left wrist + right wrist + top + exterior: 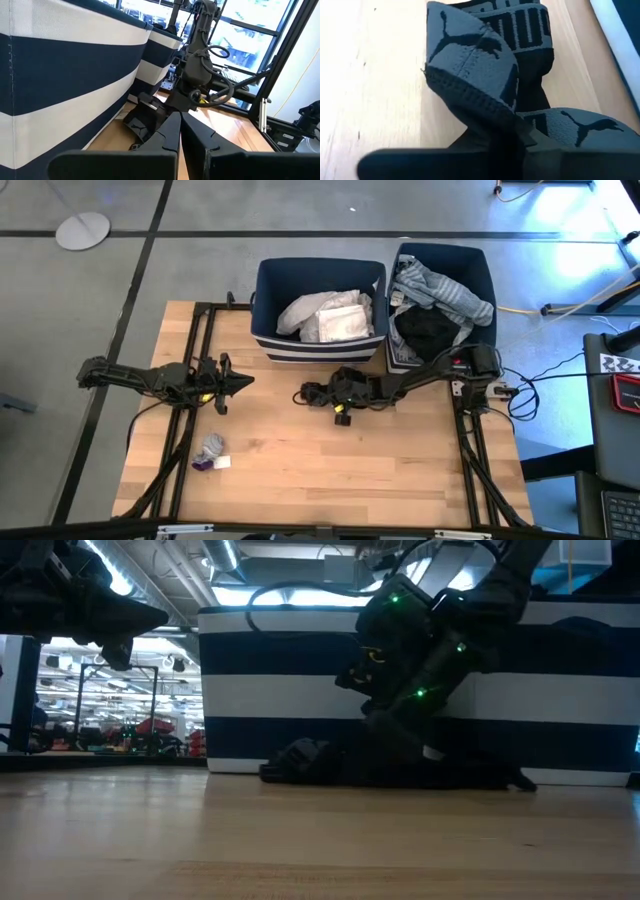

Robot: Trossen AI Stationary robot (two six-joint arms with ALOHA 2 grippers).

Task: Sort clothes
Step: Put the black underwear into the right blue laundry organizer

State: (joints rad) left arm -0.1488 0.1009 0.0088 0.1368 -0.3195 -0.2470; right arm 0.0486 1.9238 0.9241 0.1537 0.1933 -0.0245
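Observation:
A dark grey garment with a logo-printed elastic waistband lies on the wooden table in front of the left navy bin. My right gripper reaches in low from the table's right and is shut on the garment. My left gripper hovers shut and empty over the table's left half, pointing toward the right gripper. A small grey and purple piece lies on the table near the front left. The left bin holds white pieces. The right bin holds a grey striped top and black items. My right gripper pinches a folded part of the garment's elastic waistband between its two fingers. The fingers lie low and slanted down, coming from the table's right. The rest of the waistband lies on the table beyond the fingers.
Both bins stand side by side at the table's far edge, close behind the right gripper. Black frame rails run along the table's left and right sides. Bare wood lies toward the near edge.

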